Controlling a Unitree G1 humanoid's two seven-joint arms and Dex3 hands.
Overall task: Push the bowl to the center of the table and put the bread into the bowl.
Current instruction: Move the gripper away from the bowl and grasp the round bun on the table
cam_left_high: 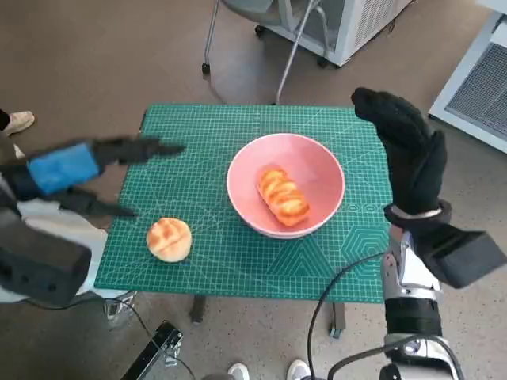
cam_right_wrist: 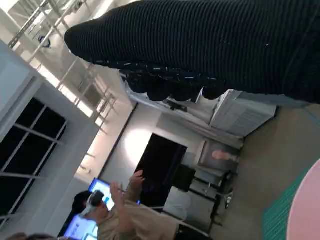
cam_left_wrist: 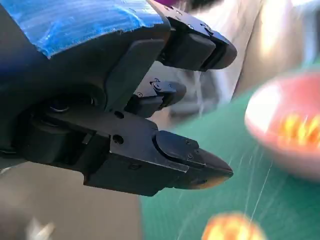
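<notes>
A pink bowl [cam_left_high: 287, 184] stands near the middle of the green cutting mat [cam_left_high: 238, 253], with a long glazed bread [cam_left_high: 282, 195] lying inside it. A round bread roll [cam_left_high: 169, 238] lies on the mat near its front left corner. My left hand [cam_left_high: 87, 170] hovers above the mat's left edge, fingers spread and holding nothing, a little behind the roll. My right hand [cam_left_high: 405, 150] is raised beside the bowl's right side, fingers extended, empty. The left wrist view shows the blurred bowl [cam_left_wrist: 285, 125] and roll [cam_left_wrist: 232, 227] beyond my fingers [cam_left_wrist: 192, 165].
A chair's metal legs [cam_left_high: 238, 39] and a white cabinet [cam_left_high: 475, 79] stand behind the table. A person's shoe [cam_left_high: 20, 120] shows at the far left, more feet at the front edge. A cable [cam_left_high: 333, 301] hangs by my right forearm. A person [cam_right_wrist: 120, 215] sits in the right wrist view.
</notes>
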